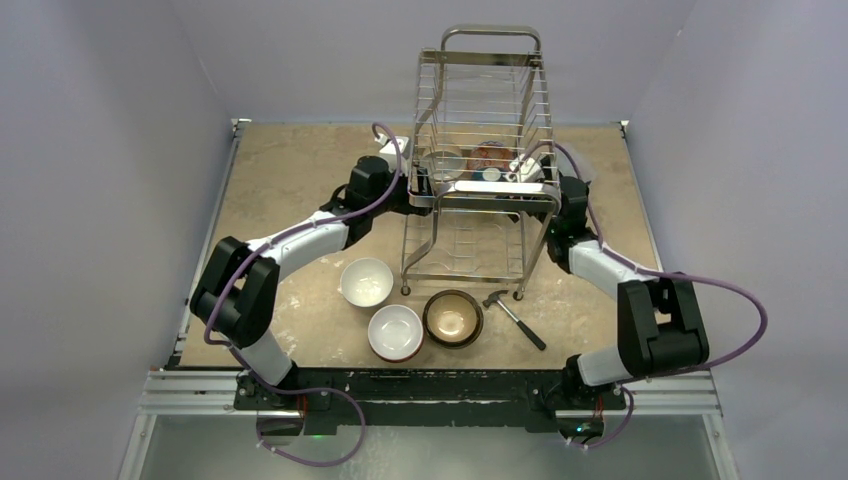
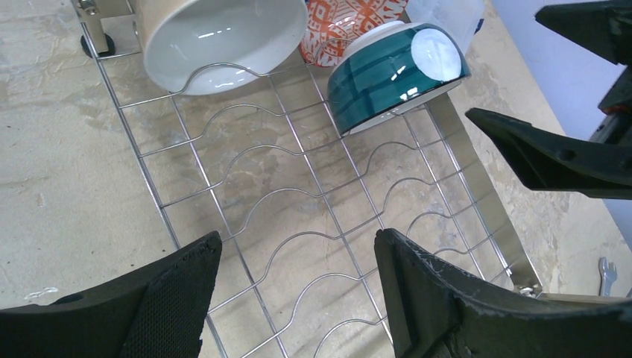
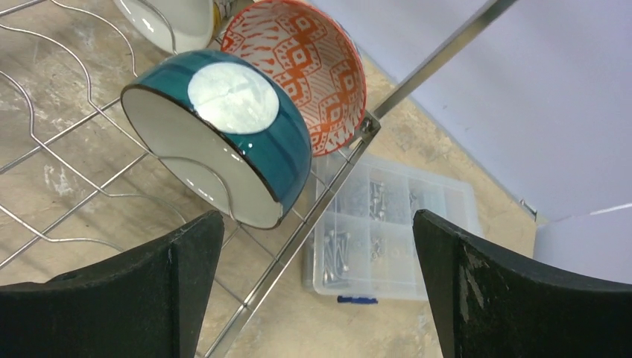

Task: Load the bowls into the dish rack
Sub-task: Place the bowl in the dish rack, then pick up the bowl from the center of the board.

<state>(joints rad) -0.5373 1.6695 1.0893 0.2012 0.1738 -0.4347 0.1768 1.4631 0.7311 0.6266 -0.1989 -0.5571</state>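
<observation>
The chrome dish rack (image 1: 480,110) stands mid-table. On its lower tier lean a white bowl (image 2: 223,37), an orange-patterned bowl (image 3: 298,74) and a teal bowl (image 3: 223,127). My left gripper (image 2: 296,239) hovers open over bare rack wires (image 2: 298,186), holding nothing. My right gripper (image 3: 317,218) is open at the rack's right rim, just short of the teal bowl, with nothing between its fingers. Three bowls sit on the table in front: a white one (image 1: 366,281), a white-inside one (image 1: 395,332) and a dark brown one (image 1: 453,317).
A clear plastic compartment box (image 3: 395,231) with screws lies on the table beyond the rack's right side. A hammer-like tool (image 1: 515,318) lies right of the brown bowl. Both arms reach in at the rack's lower tier from either side.
</observation>
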